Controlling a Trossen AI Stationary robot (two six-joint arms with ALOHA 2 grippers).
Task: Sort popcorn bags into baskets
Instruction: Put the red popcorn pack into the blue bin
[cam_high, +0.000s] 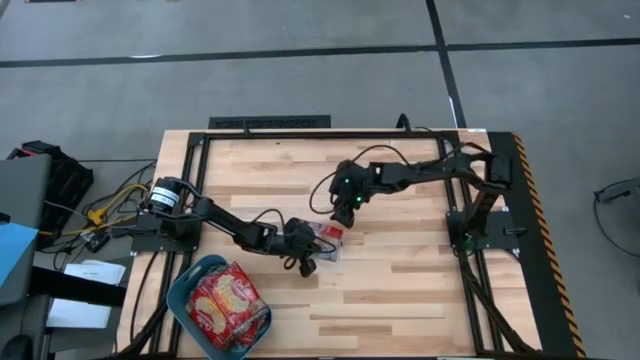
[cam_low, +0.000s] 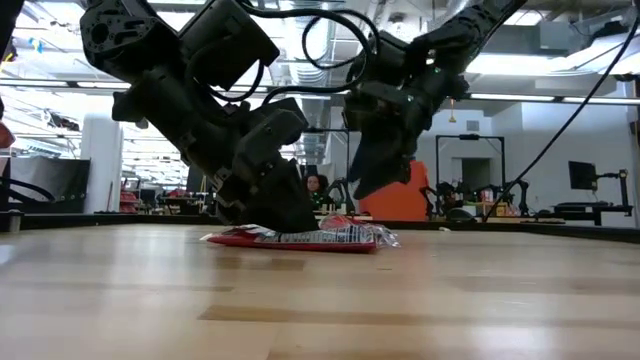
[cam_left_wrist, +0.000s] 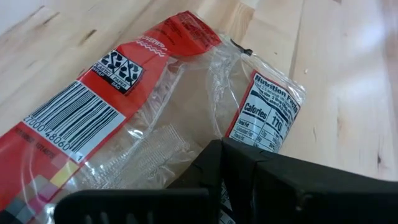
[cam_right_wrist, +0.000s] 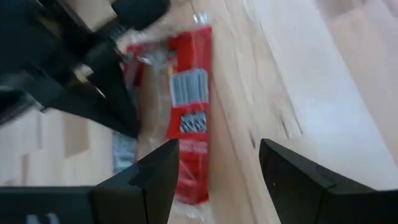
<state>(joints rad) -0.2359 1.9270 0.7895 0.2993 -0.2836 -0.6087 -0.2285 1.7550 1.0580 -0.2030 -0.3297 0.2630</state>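
One red popcorn bag lies flat on the wooden table near its middle, its barcode and nutrition panel facing up; it also shows in the low view and the right wrist view. My left gripper reaches in from the table's left and is down on the bag. My right gripper hangs open above the bag's far side, touching nothing. The teal basket sits at the near left corner with several red bags lying inside. My left gripper is shut on the bag's clear wrapper, between the barcode and the nutrition panel. It comes slanting down from the table's left. The bag still lies flat on the table. The fingers hide how many layers they have.
A black frame runs round the table, with yellow-black hazard tape on its right edge. Cables and boxes lie off the left side. Bare wood stretches right of the bag and toward the near edge.
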